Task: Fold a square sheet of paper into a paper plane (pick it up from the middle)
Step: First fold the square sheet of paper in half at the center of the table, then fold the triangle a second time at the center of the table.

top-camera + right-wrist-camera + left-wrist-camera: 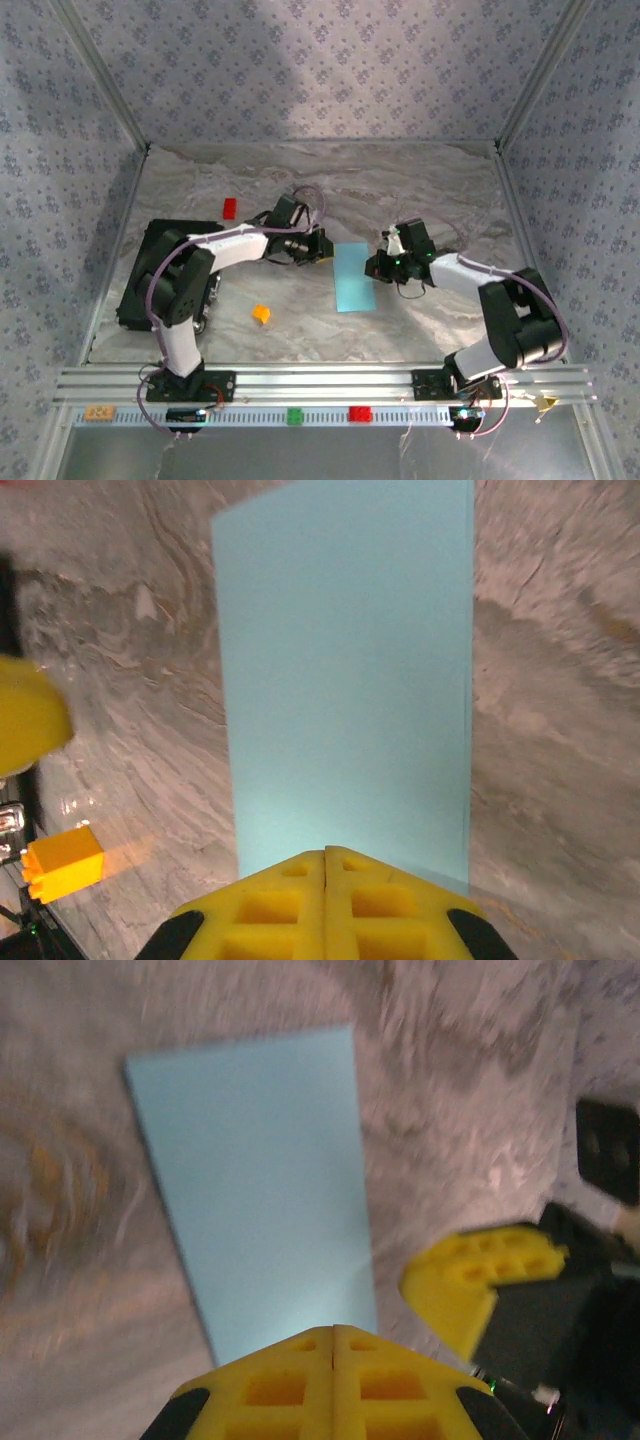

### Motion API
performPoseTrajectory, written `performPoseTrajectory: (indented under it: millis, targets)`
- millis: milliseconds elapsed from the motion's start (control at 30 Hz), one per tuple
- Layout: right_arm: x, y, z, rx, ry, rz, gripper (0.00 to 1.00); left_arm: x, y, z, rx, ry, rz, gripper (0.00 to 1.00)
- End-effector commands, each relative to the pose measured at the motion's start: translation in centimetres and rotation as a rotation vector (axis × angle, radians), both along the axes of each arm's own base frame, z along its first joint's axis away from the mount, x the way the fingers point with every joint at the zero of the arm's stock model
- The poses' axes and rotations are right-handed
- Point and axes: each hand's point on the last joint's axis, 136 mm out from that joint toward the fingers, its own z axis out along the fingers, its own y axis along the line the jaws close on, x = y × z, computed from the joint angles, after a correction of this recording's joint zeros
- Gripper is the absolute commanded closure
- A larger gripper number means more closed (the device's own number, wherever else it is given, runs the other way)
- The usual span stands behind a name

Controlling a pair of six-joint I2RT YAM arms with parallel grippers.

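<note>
Aluminium rail [320, 381] spans the table's near edge and carries both arm bases. On the pale strip [430, 416] in front of it sit a tan tag [98, 411], its marks too small to read, a green block [295, 415] and a red block [359, 413].

Beyond the rail, an orange block [261, 314] lies on the marbled grey table [430, 190], left of centre. It appears again low at the left of the right wrist view. A black slab [140, 275] lies along the left edge, partly under the left arm.

The square sheet of paper [353, 277] lies flat near the table's middle as a narrow light-blue rectangle, its long side running near to far. The left gripper [333, 1338] is at its far left corner and the right gripper [325, 862] is beside its right edge. From above the fingers are too small to judge. Each wrist view shows yellow pads pressed together with the seam closed and the paper's edge passing beneath. I cannot tell whether any paper is pinched. The blurred left wrist view also catches a yellow finger of the right gripper beside the sheet.

Farther back, a far red block [230, 208] lies toward the far left corner. Patterned lilac-grey walls [300, 70] enclose the table.
</note>
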Motion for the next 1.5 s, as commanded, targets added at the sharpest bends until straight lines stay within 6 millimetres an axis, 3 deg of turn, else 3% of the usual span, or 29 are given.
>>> performPoseTrajectory:
  millis: [0, 100, 267, 500, 900, 1100, 1467]
  targets:
    - [-1.3, -2.4, -0.7, -0.059, 0.053, -0.078, 0.91, 1.3, -2.1, 0.5, -0.044, 0.004, -0.024, 0.94]
    - [-2.6, -3.4, -1.1, -0.066, 0.073, -0.108, 0.88, 2.1, -2.7, -0.4, -0.030, 0.017, -0.021, 0.94]
    - [-3.9, -3.2, -1.3, -0.022, 0.114, -0.123, 0.84, 3.4, -3.5, -1.7, -0.017, 0.030, -0.025, 0.94]
    - [-5.3, -2.9, -1.8, -0.006, 0.147, -0.121, 0.78, 5.1, -3.3, -4.1, 0.028, 0.050, -0.006, 0.94]
    - [-7.9, -1.9, -2.4, 0.046, 0.218, -0.113, 0.60, 3.3, -0.3, -9.8, 0.109, 0.138, 0.026, 0.95]
    - [-8.0, -1.2, -2.3, 0.079, 0.230, -0.110, 0.50, 2.8, 0.0, -10.3, 0.112, 0.152, 0.028, 0.96]
    - [-8.9, -0.9, -3.4, 0.069, 0.287, -0.102, 0.51, 3.0, -0.1, -10.1, 0.107, 0.151, 0.033, 0.97]
